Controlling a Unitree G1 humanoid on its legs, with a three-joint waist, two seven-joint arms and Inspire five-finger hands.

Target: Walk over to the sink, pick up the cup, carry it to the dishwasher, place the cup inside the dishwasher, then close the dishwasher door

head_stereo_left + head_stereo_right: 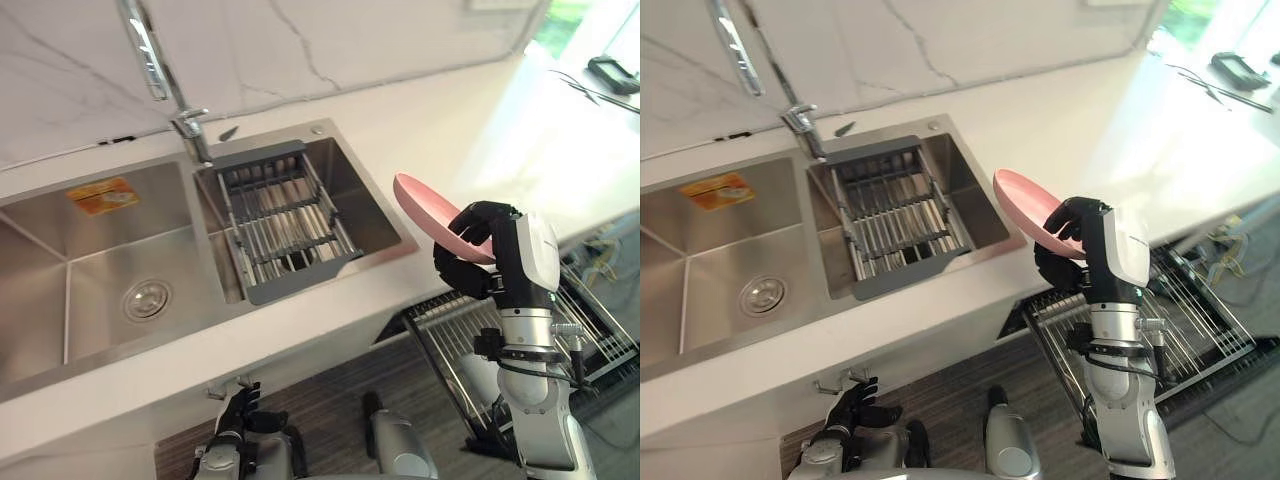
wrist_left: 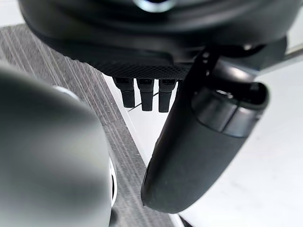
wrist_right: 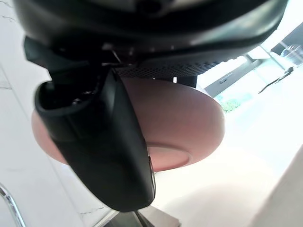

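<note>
There is one pink plate (image 1: 417, 201), and one white cup stands in the pulled-out dishwasher rack. The right hand (image 1: 463, 275) holds the plate tilted in the air, with fingers curled over its rim and the thumb (image 3: 104, 156) across its underside. The plate hangs over the counter, just right of the sink (image 1: 90, 255), touching neither.

The steel sink has two basins. The left basin shows one round drain (image 1: 147, 298) and one orange sticker (image 1: 103, 194) on its back wall. The right basin carries one grey drying rack (image 1: 285, 215) set across it. One faucet (image 1: 160, 70) rises behind the divider between the basins.

The white counter (image 1: 430, 110) runs bare from the sink's right rim toward the far right corner, where one dark flat thing (image 1: 612, 72) lies. The wire dishwasher rack juts out below the counter's edge over the dark plank floor (image 1: 330, 395), with open air between it and the plate.

The left hand (image 1: 238, 408) hangs low in front of the cabinet under the left basin, its fingers (image 2: 147, 93) loosely extended and holding nothing.
</note>
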